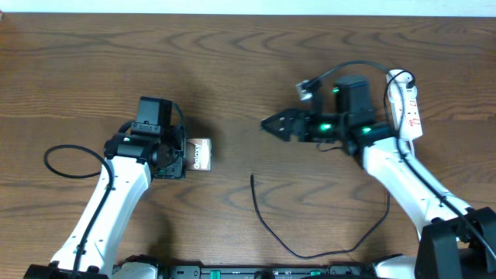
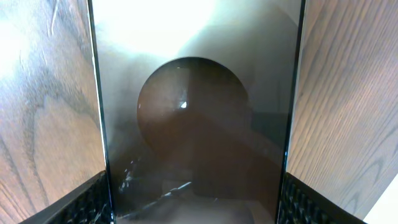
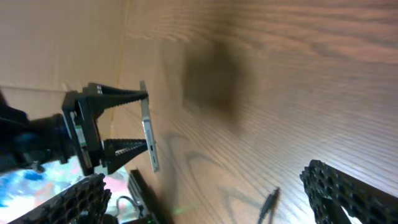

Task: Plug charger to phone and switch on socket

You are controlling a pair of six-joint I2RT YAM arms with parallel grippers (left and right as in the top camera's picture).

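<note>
My left gripper (image 1: 183,155) is shut on the phone (image 1: 201,153), a brownish slab with white "Galaxy" lettering, held left of the table's centre. In the left wrist view the phone (image 2: 199,118) fills the space between my fingers (image 2: 196,208). The right wrist view shows the phone (image 3: 148,140) edge-on in the left gripper. My right gripper (image 1: 266,122) is open and empty, above the table right of the phone; its fingers (image 3: 211,202) stand wide apart. The charger (image 1: 267,225), a thin black cable, lies on the table, its plug tip (image 1: 253,177) (image 3: 268,204) free. The socket (image 1: 405,105), a white power strip, lies at the far right.
A thick black robot cable (image 1: 66,164) loops in the air beside the left arm at the far left. Another black cable (image 1: 353,67) arcs over the right arm near the power strip. The table's back edge (image 1: 248,15) meets a pale wall.
</note>
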